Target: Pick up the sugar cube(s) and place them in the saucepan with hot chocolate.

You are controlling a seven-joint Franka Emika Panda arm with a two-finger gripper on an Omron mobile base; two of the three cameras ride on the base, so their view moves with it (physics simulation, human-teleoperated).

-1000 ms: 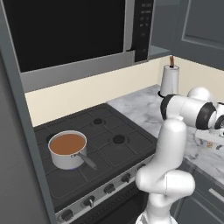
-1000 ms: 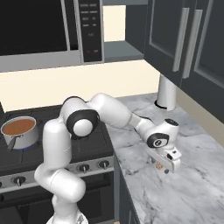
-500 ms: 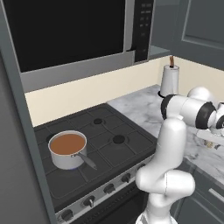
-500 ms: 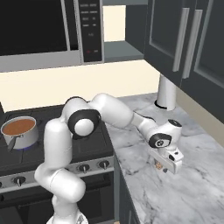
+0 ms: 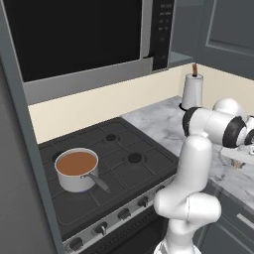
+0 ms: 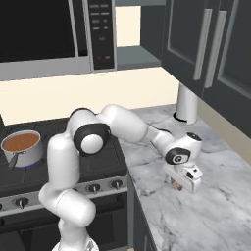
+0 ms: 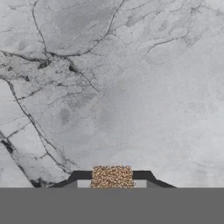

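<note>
**Sugar cube's off the marble, long haul to the pan next**

Lifted a touch since a second ago: the hand (image 6: 180, 185) sat right down on the table (image 6: 215, 206) back then, and now it hangs just above it with the brown sugar cube (image 7: 112, 176) pinched between its fingertips (image 7: 143, 176). In the hand view the cube sits squarely in the grip, with marble well below it. So I'd call the pick done and the carry just starting.

The saucepan (image 5: 76, 170) of hot chocolate is on the front left burner of the stove (image 5: 119, 163), well apart from the hand, so the arm has to swing the whole way across.

The paper-towel roll (image 6: 187, 103) stands at the back of the table near the wall, out of the path. The microwave (image 5: 84, 34) hangs over the stove, so I'd guess the carry has to stay low. The saucepan's handle (image 5: 99, 183) points toward the front edge and shouldn't block a drop from above.
</note>
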